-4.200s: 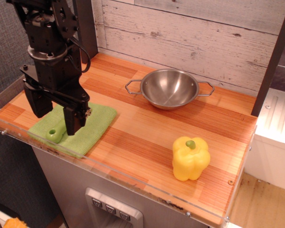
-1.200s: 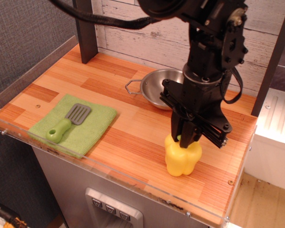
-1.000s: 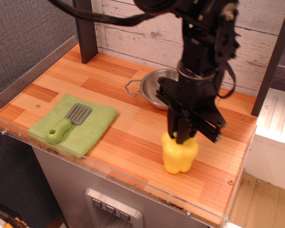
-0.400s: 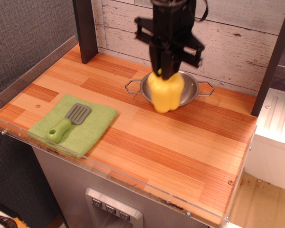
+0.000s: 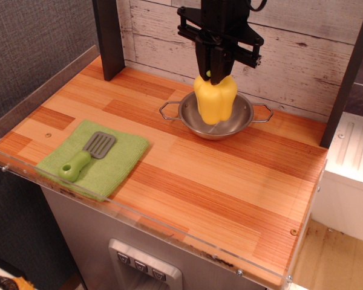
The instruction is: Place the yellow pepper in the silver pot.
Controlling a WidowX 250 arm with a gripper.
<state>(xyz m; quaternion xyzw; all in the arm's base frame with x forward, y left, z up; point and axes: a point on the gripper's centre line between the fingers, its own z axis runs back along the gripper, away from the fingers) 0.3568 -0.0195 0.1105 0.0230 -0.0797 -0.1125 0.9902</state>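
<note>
Pepper (image 5: 215, 100) hangs upright, stem up, gripped.

The robot shows at top centre of the frame as a matte black arm of blocky metal parts. Its gripper (image 5: 213, 74) has a boxy bracket frame with small pale screws, narrowing to dark fingers (image 5: 204, 67). A black cable curves at the upper right.

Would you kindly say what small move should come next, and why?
Probably lower a little, then open: the end effector grips the pepper by its top, and it appears to hang over the pot, not yet resting inside.
</note>
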